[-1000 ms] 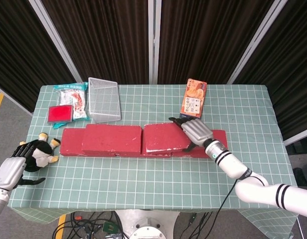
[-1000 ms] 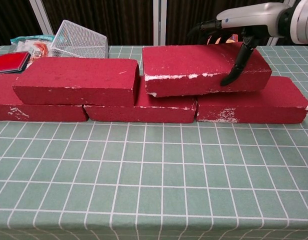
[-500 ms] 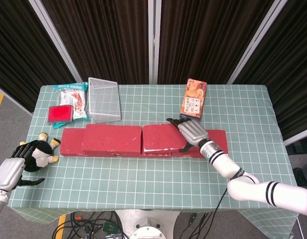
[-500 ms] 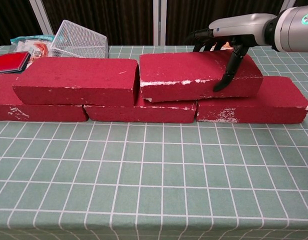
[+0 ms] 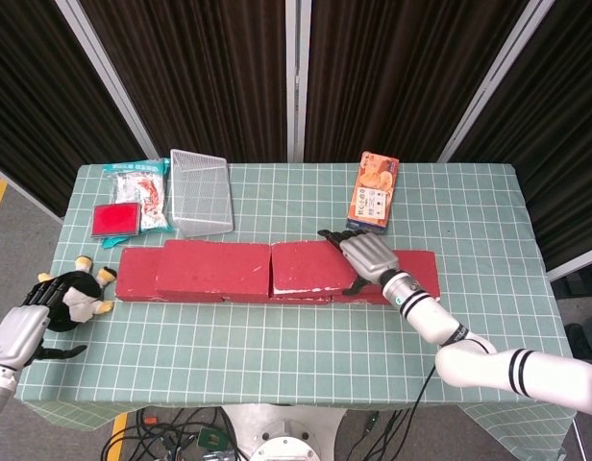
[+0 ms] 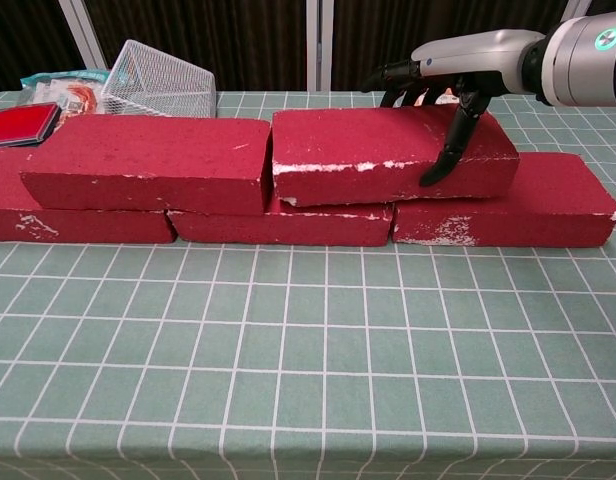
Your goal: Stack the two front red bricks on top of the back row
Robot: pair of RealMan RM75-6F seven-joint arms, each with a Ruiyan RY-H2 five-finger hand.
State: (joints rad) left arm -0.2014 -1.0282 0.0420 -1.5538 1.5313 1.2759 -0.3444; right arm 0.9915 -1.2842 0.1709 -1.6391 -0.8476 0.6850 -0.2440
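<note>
Two red bricks lie on top of the back row of red bricks (image 6: 533,205). The left upper brick (image 5: 214,267) (image 6: 148,160) sits alone. My right hand (image 5: 368,257) (image 6: 453,75) grips the right upper brick (image 5: 310,266) (image 6: 368,150) at its right end, thumb down the front face and fingers over the back edge. This brick is still slightly tilted, right end up, its left end almost against the left upper brick. My left hand (image 5: 22,327) rests at the table's front left corner with fingers spread, over a small black plush toy (image 5: 82,293); only the head view shows it.
A wire basket (image 5: 200,190) (image 6: 153,75), snack packets (image 5: 142,192) and a red flat box (image 5: 115,219) stand at the back left. An orange carton (image 5: 373,189) stands behind the bricks near my right hand. Green checked cloth (image 6: 308,350) covers the table in front.
My right hand has slid the right upper brick leftward and lowered it, still slightly tilted, narrowing the gap to the left upper brick. The left hand has barely shifted.
</note>
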